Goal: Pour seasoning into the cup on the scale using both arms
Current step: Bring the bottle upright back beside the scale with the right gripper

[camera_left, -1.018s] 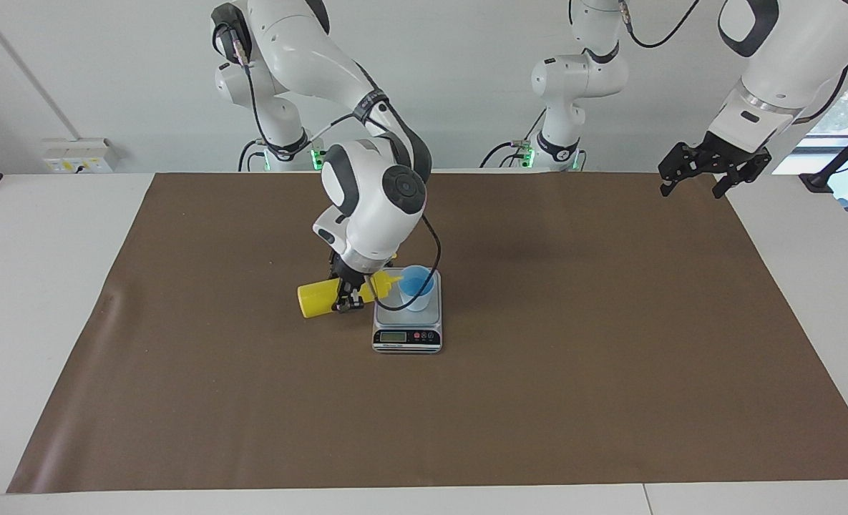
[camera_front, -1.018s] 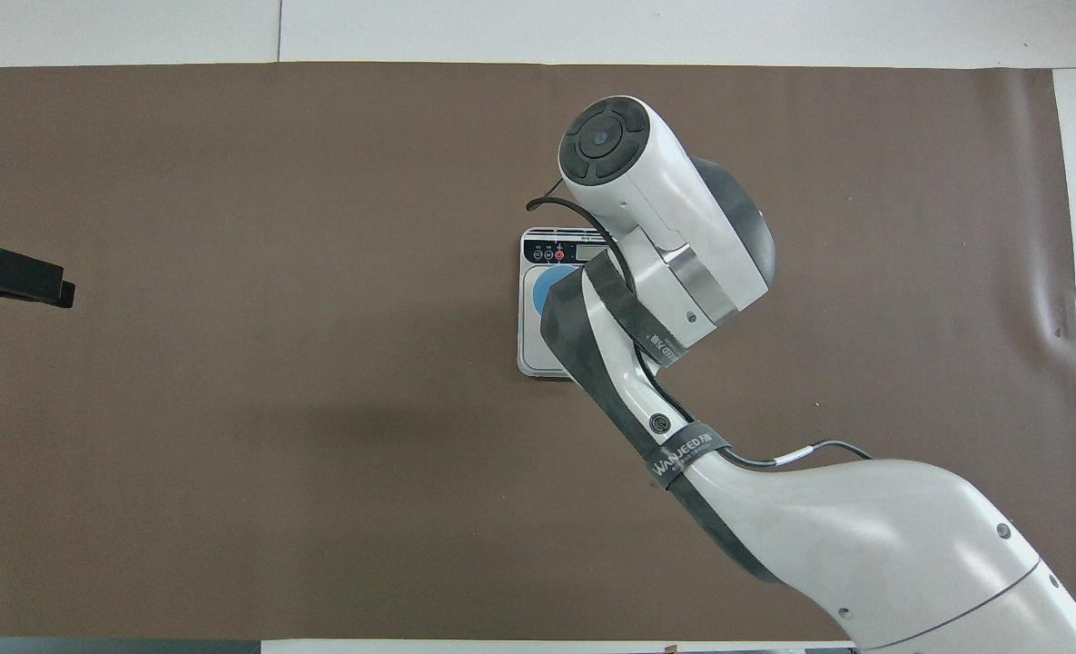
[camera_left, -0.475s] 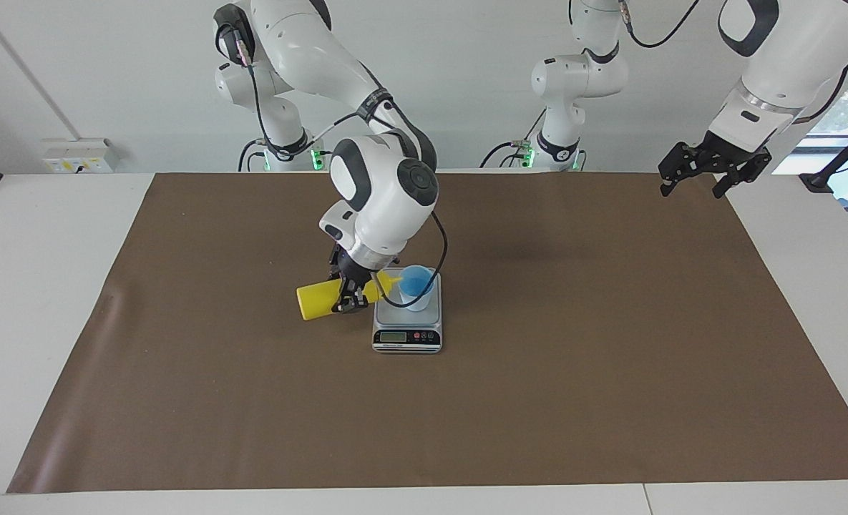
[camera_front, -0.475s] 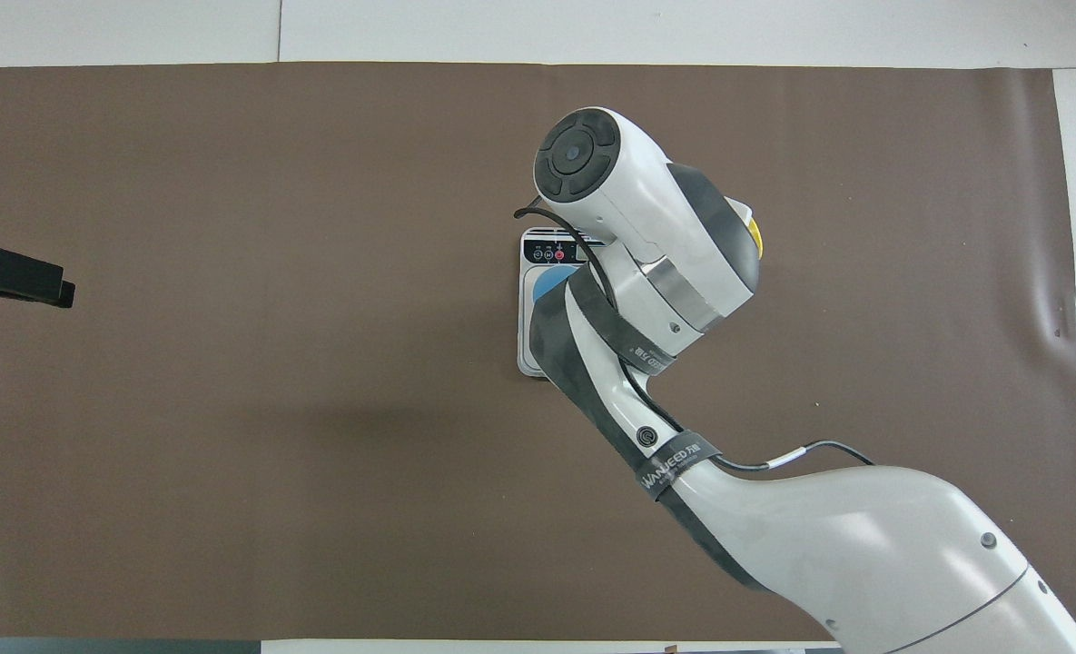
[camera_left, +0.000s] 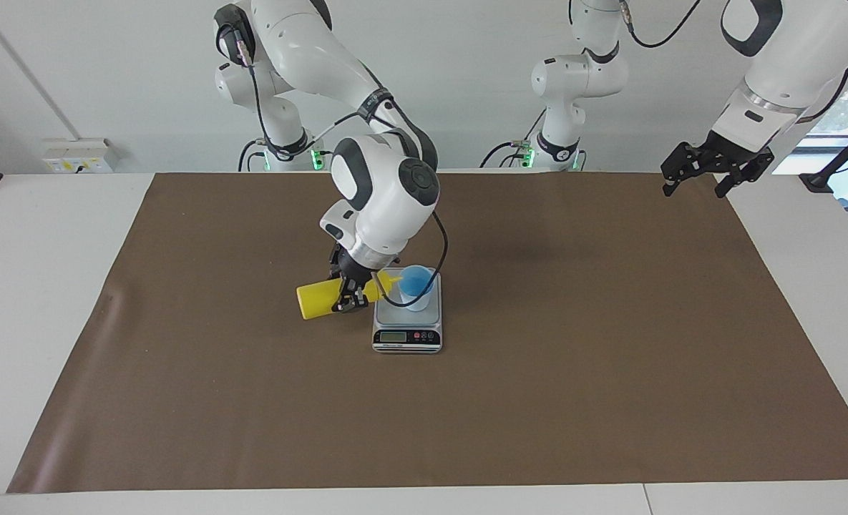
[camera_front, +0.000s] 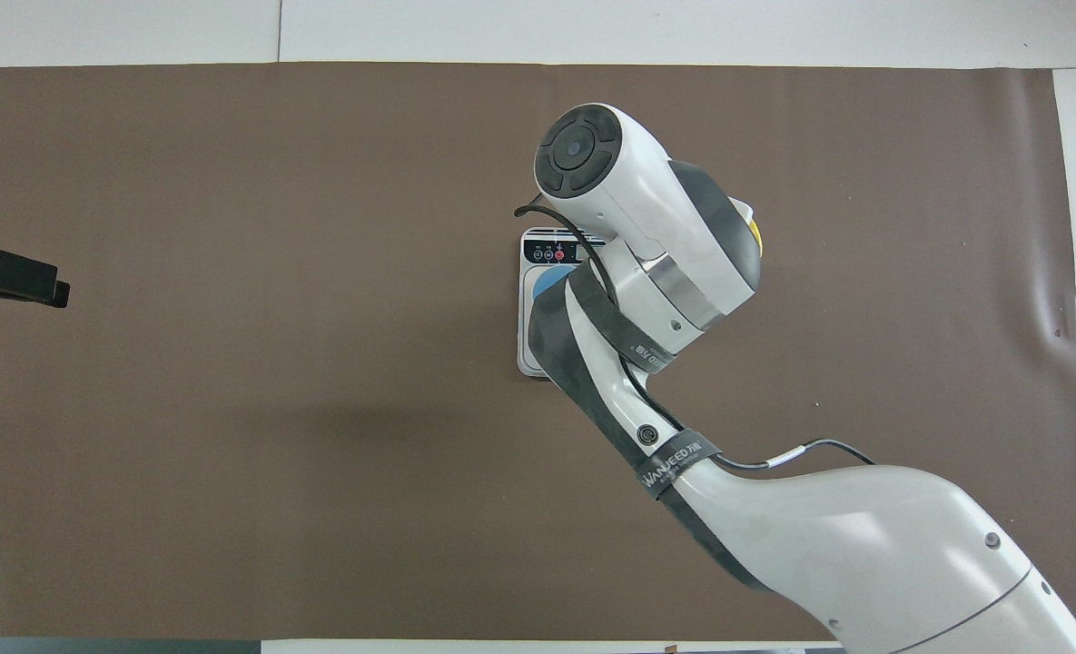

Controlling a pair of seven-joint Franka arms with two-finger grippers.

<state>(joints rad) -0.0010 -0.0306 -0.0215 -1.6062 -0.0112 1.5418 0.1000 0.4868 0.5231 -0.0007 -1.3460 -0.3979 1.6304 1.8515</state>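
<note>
My right end effector (camera_left: 350, 295) is pinched tight around the middle of the seasoning (camera_left: 318, 298), which I am holding tipped nearly level above the brown mat (camera_left: 538, 372), with its nozzle pointing at the rim of the cup (camera_left: 416, 286). In the overhead view the right arm hides the end effector entirely, and only a sliver of the seasoning (camera_front: 753, 229) shows past the wrist housing. I cannot tell from either view whether the nozzle touches the cup's rim.

The cup (camera_front: 548, 282) stands upright on the platform of the scale (camera_left: 407, 336), which sits around the middle of the tabletop (camera_left: 37, 286), its display strip facing away from the robots. In the overhead view, the scale (camera_front: 547, 250) is mostly covered by my right arm, and a black cable loops from the wrist down in front of the cup.

My left end effector (camera_left: 706, 170) waits with its fingers spread and nothing between them, raised over the middle of the mat's short side at the left arm's end. In the overhead view the left end effector (camera_front: 11, 277) shows at the frame's edge.
</note>
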